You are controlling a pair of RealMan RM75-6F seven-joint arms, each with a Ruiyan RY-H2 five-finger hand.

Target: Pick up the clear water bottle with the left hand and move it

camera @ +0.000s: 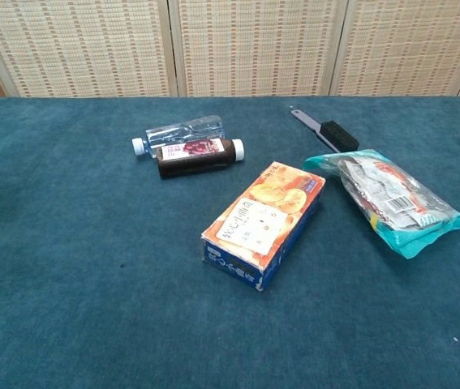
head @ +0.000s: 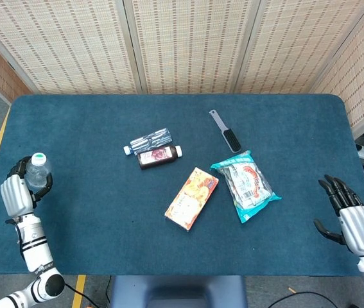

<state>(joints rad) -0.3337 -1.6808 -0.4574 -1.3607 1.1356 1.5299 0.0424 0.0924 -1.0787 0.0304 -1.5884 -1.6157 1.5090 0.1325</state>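
In the head view, my left hand (head: 16, 191) grips the clear water bottle (head: 38, 172) at the far left edge of the table. The bottle stands upright in the hand, its white cap on top, and the fingers wrap its body. Most of the bottle's lower part is hidden behind the hand. My right hand (head: 354, 221) hovers off the table's right front corner with its fingers spread and nothing in it. Neither hand nor the held bottle shows in the chest view.
On the blue table (head: 104, 212) lie a second clear bottle (head: 150, 139) (camera: 179, 132), a dark bottle (head: 159, 156) (camera: 199, 154), an orange box (head: 192, 197) (camera: 264, 224), a teal snack bag (head: 246, 184) (camera: 392, 201) and a brush (head: 226, 131) (camera: 324, 129).
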